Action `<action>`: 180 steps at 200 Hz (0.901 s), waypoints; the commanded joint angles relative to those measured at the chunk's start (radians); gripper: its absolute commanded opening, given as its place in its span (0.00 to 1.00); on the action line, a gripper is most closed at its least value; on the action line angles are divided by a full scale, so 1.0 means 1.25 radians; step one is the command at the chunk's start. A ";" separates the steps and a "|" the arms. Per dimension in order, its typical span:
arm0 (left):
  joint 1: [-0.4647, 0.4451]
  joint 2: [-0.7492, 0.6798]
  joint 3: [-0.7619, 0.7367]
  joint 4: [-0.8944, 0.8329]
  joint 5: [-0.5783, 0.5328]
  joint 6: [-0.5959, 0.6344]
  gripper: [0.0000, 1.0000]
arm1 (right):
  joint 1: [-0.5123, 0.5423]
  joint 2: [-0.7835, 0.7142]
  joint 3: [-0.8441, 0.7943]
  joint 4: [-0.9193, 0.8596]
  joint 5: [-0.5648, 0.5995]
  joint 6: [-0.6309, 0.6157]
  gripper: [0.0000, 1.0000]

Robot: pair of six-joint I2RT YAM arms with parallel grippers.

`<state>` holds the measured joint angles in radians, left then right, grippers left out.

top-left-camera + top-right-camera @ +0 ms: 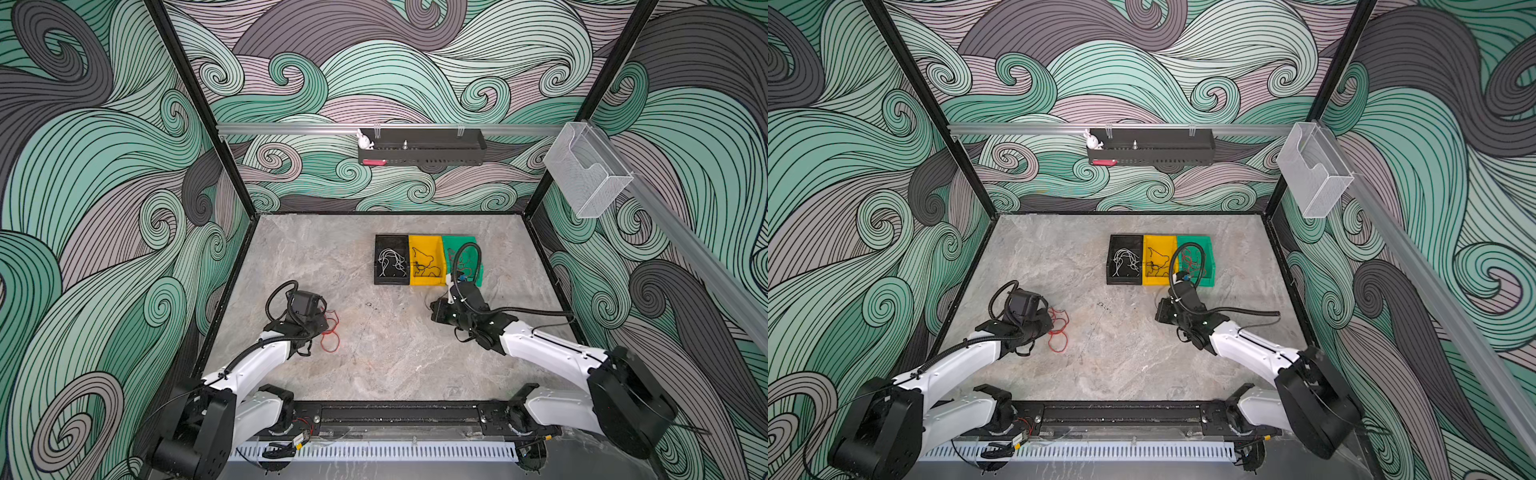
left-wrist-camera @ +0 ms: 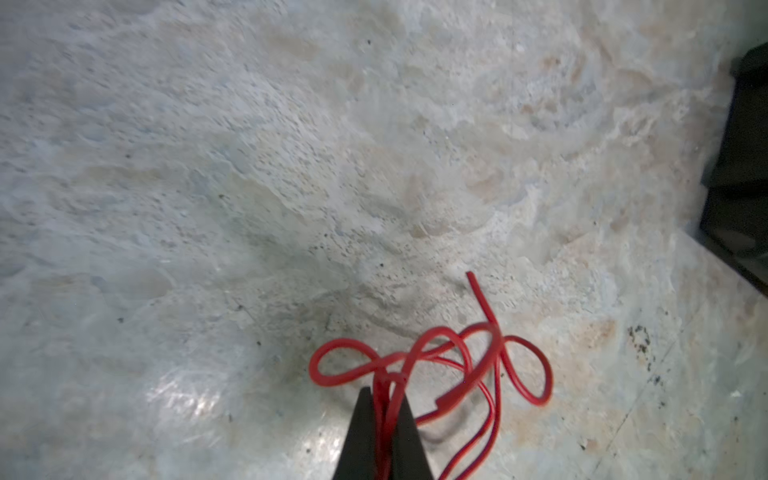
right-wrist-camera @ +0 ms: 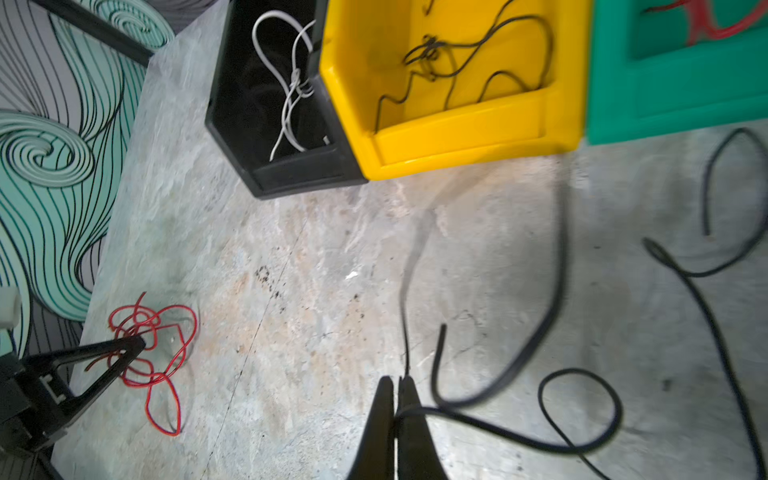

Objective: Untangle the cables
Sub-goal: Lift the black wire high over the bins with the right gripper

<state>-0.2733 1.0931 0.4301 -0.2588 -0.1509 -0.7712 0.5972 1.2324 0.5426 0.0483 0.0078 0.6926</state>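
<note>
Tangle of red cable [image 2: 496, 332], limp and light, lies lower centre, pinched by the left end effector [image 2: 383, 390]; right end effector [image 3: 398, 380] pinches black cable [image 3: 561, 257]. Free ends likely grip best.

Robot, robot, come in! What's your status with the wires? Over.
Left gripper shut on red cable. Right gripper shut on black cable. More black loops lie beside it on the table; bins stand apart.
</note>
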 commanded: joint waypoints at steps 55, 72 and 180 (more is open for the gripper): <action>0.025 -0.037 -0.009 0.016 0.055 -0.018 0.01 | -0.088 -0.100 0.020 -0.085 -0.101 -0.033 0.00; 0.025 -0.017 0.010 -0.001 0.106 -0.005 0.01 | -0.088 -0.117 0.044 -0.088 -0.160 -0.036 0.01; 0.002 -0.020 -0.069 0.187 0.324 -0.033 0.02 | -0.092 -0.078 0.328 -0.098 -0.307 -0.065 0.01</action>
<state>-0.2581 1.0763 0.3508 -0.0830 0.1947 -0.7982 0.4892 1.0813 0.8726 -0.0914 -0.3252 0.6357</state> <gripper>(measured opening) 0.057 0.050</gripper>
